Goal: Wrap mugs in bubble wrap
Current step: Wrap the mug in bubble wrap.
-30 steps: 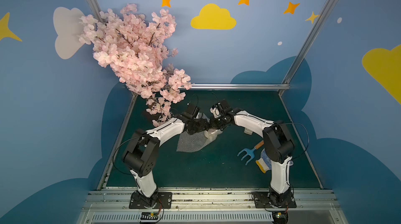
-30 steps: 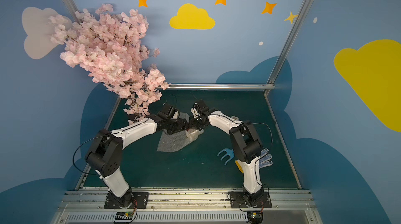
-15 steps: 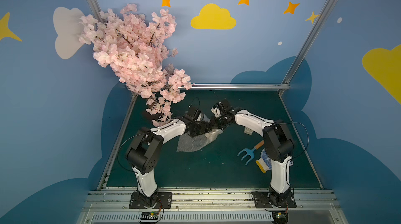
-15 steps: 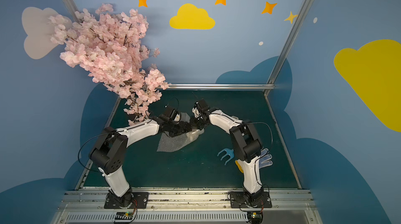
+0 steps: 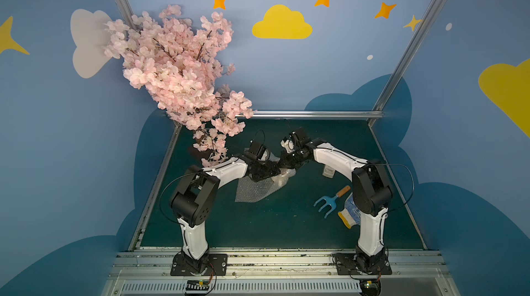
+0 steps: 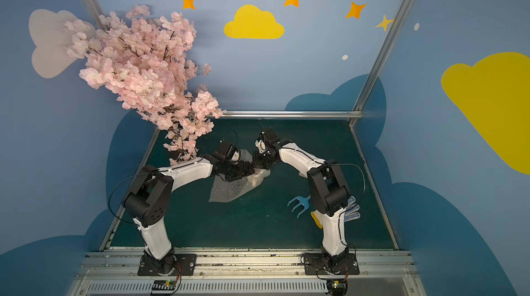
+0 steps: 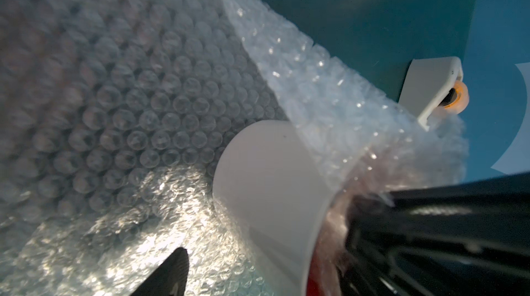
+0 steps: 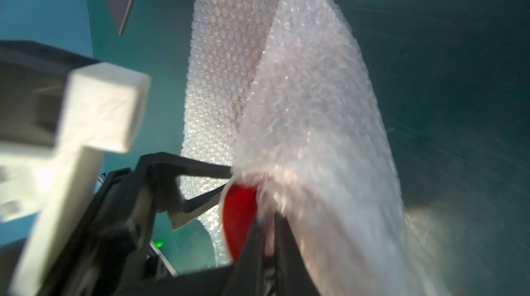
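Green table [image 5: 272, 223]. A pink blossom tree [image 5: 177, 74] stands at its far left corner and overhangs it.

The left arm [image 5: 220, 171] and right arm [image 5: 338, 161] both reach in and meet at mid-table, over the bubble wrap [image 5: 253, 192]. The near part of the bubble wrap lies flat and the far part is bunched up under the arm tips.

A blue garden fork [image 5: 325, 204] with a wooden handle lies near the right arm. A glove [image 5: 348, 211] sits just beside it, partly behind the arm.

The mug [image 7: 266, 188] is on its side on the bubble wrap, with a flap drawn over its white wall. Its red inside shows at the mouth in the right wrist view.

A white tape dispenser [image 7: 430, 85] sits beyond the bubble wrap's edge.

Left fingers [image 8: 195, 167] are well apart, with their tips at the mug's mouth; whether they touch it, cannot tell. Right fingers [image 8: 286, 254] are nearly together at the rim, pinching a fold of bubble wrap. That view is blurred.
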You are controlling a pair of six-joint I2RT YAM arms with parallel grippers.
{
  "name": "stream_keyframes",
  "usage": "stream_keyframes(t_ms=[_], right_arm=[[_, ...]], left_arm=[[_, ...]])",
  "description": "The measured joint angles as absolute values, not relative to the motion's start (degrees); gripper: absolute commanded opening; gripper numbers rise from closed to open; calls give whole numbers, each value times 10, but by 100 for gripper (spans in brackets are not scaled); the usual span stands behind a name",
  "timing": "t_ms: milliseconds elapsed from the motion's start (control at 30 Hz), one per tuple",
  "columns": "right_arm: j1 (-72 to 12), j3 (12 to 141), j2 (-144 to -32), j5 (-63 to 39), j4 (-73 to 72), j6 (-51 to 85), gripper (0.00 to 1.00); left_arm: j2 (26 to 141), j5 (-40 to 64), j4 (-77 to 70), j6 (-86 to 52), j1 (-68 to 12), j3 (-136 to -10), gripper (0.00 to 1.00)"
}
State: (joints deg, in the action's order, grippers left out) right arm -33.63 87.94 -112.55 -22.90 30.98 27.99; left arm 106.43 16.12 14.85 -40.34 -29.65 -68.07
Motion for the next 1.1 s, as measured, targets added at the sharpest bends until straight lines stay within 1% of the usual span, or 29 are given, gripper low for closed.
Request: stream_keyframes(t_ms=[100, 167, 233, 300, 400, 500, 833, 1100], right_arm=[[-334, 879, -1089, -204, 321, 265, 31], [-333, 875, -1063, -180, 325, 256, 35], [-333, 868, -1042, -150, 333, 244, 41], [-333, 862, -1037, -127, 341, 235, 49], [-334, 847, -1042, -102, 351, 228, 56], [-335, 844, -1058, -91, 362, 221, 59], [-352, 880, -1136, -67, 379, 219, 59], [-367, 918, -1179, -45, 396, 220, 60]], left_arm=[[1067, 161, 148, -403, -296, -683, 82], [1068, 161, 149, -403, -296, -685, 82], [1069, 161, 149, -403, -296, -686, 81], [1069, 161, 150, -403, -296, -687, 81], [1070, 160, 152, -403, -296, -690, 81], [1072, 160, 155, -403, -296, -693, 81], [1068, 155, 155, -403, -297, -689, 80], [967, 111, 146, -409, -283, -614, 79]])
